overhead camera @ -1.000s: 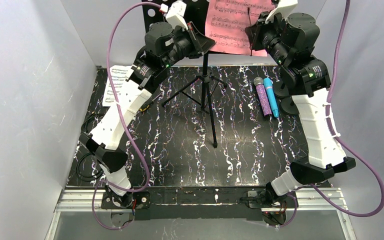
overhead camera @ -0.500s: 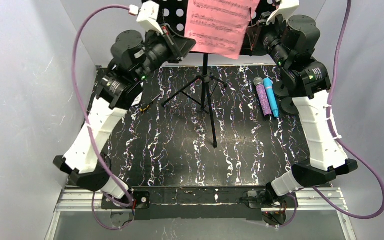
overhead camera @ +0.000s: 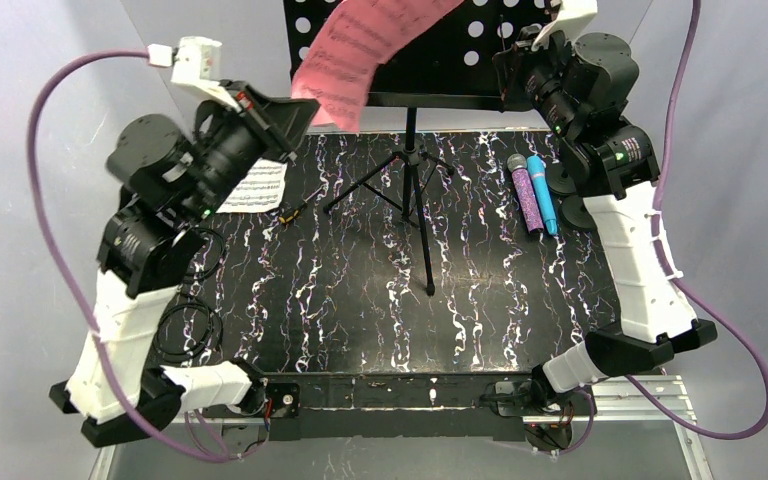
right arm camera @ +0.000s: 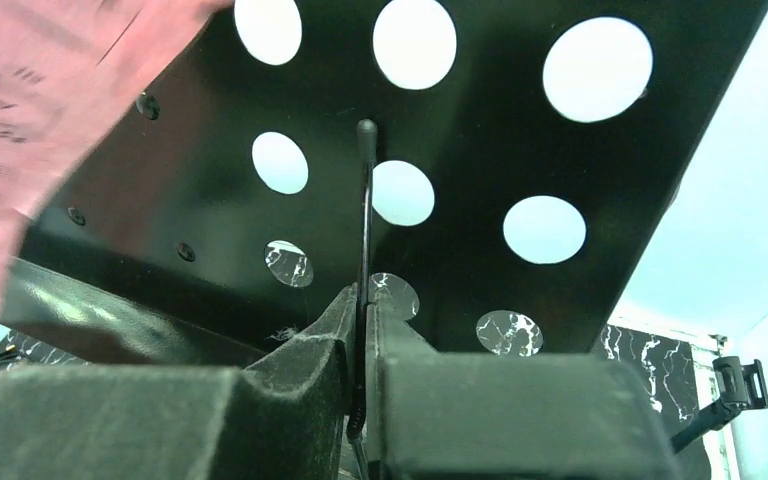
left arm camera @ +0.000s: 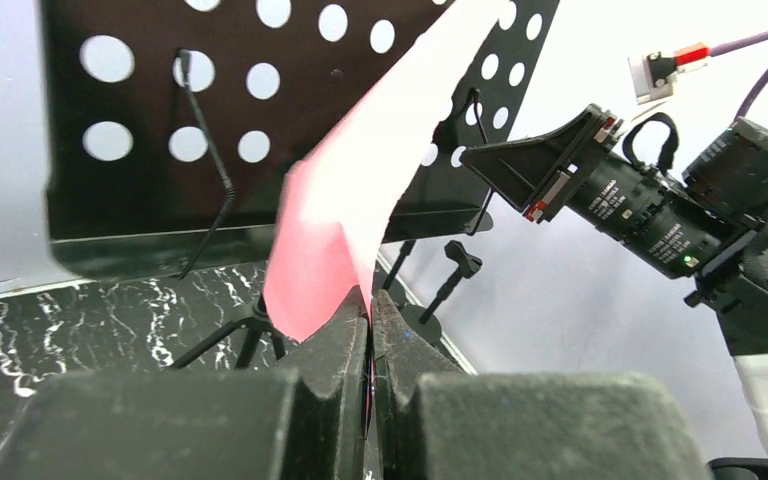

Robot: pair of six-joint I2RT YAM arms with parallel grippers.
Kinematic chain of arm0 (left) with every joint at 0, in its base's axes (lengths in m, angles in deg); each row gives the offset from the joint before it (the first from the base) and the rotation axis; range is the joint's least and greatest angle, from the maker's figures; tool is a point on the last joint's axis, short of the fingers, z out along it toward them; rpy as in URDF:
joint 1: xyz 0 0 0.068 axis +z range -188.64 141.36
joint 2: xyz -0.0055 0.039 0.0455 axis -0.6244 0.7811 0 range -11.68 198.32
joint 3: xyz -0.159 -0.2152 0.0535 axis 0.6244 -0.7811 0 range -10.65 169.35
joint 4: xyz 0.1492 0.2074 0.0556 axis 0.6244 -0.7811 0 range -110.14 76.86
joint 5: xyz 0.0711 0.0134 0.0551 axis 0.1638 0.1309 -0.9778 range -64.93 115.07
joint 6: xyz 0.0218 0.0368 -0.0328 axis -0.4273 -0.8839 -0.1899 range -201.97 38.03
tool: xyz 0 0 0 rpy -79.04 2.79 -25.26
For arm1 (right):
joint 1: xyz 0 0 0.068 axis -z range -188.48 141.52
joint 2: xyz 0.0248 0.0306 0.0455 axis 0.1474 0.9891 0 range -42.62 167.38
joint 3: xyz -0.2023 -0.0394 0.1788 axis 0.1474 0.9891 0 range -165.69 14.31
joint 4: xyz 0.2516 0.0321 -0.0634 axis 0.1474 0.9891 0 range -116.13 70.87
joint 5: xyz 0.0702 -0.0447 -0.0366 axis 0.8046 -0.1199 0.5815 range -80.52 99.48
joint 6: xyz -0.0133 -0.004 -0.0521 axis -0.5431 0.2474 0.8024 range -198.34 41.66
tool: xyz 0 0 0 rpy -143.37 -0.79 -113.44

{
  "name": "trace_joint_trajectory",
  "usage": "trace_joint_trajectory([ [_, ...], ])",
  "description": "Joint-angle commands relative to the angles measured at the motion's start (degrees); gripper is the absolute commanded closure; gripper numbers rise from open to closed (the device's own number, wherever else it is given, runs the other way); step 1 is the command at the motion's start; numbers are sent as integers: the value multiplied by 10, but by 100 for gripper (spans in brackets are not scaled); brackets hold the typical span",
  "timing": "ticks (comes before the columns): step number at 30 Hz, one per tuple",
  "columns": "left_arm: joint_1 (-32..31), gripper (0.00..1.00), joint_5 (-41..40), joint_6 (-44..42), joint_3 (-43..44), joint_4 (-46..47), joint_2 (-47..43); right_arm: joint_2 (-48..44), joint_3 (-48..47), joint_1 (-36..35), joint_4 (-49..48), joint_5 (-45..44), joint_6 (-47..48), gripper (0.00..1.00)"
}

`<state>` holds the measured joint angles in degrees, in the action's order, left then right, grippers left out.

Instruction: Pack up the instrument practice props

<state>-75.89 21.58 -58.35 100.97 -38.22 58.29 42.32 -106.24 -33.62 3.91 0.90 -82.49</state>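
My left gripper is shut on the lower corner of the pink music sheet. The sheet curls up and to the right, in front of the stand plate. My right gripper is shut on the stand's thin wire page holder. The white music sheet lies flat at the back left of the table. The purple glitter microphone and the blue microphone lie side by side at the back right. Two black mic holders stand beside them, partly hidden by the right arm.
The tall black tripod with its perforated plate stands at the back middle. A coiled black cable lies at the left edge. White walls close in on both sides.
My left arm has swung left and back toward me, pulling the pink sheet off the plate. The white sheet now shows. The right arm has stayed put.
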Motion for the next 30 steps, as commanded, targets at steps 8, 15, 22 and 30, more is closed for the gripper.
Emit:
trace_joint_trajectory([
  [8, -2, 100, -56, -90, -16, -95, -122, -20, 2, 1, -42, 34, 19, 62],
  [15, -2, 100, -65, -118, -12, -181, -178, -54, 22, 1, -52, 32, 37, 40],
  [22, -2, 100, -65, -111, -30, -275, -217, -120, 85, 1, -84, 14, 71, 15],
  [30, -2, 100, -59, -19, -122, -366, -231, -213, 207, 1, -126, -9, 96, 1],
])
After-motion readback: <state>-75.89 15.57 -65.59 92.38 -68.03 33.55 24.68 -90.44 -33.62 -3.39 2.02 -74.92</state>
